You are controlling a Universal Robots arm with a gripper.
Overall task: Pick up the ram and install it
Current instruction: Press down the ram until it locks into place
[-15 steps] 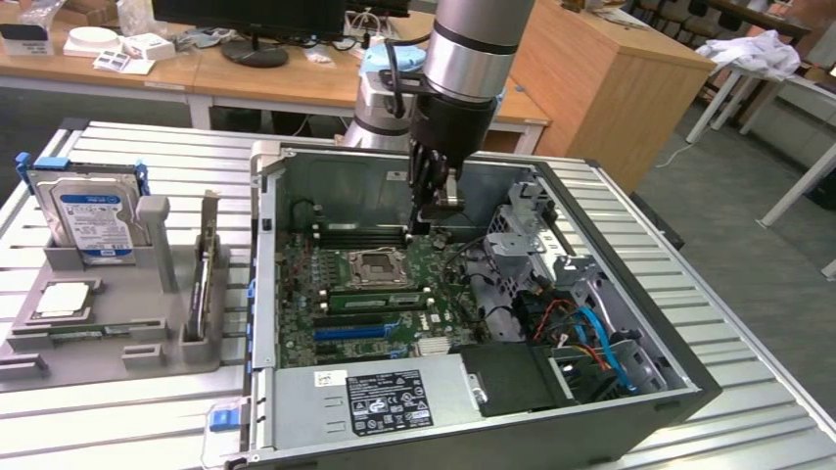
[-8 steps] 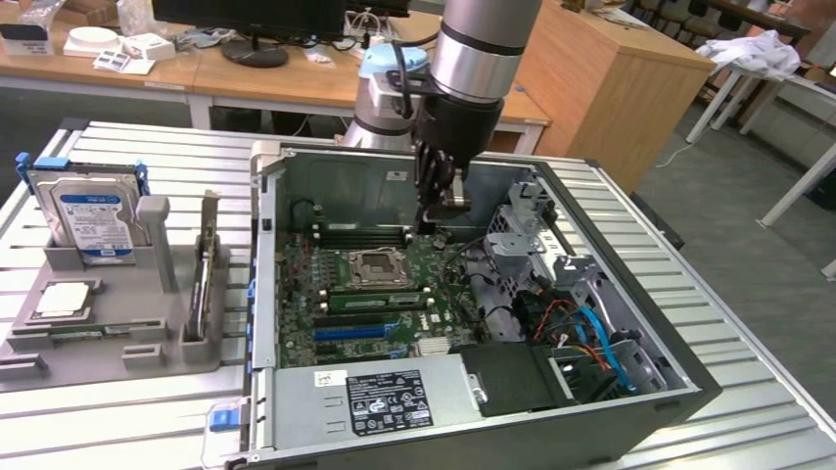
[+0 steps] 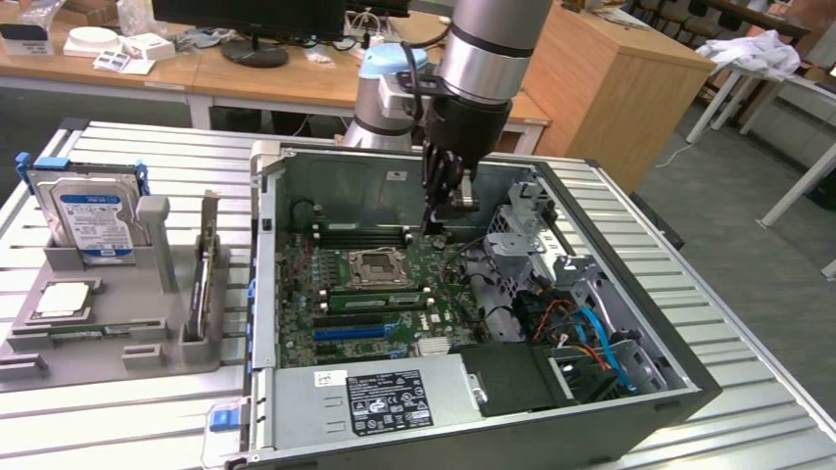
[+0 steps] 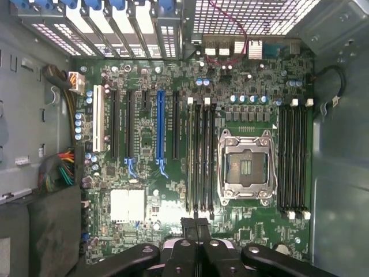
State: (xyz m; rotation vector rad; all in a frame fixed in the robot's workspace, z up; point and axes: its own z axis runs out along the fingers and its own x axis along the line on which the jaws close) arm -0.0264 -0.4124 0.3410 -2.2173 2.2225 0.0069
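- Open computer case on a slatted table, with the robot arm reaching into it.
- Motherboard lies directly below the wrist, with its CPU socket empty.
- Gripper hangs above the board with its fingers pressed together, pinching nothing.
- The ram stands in a slot just beside the socket. Installation looks near its end. Any further press would need an even, straight-down push on the stick's top edge.
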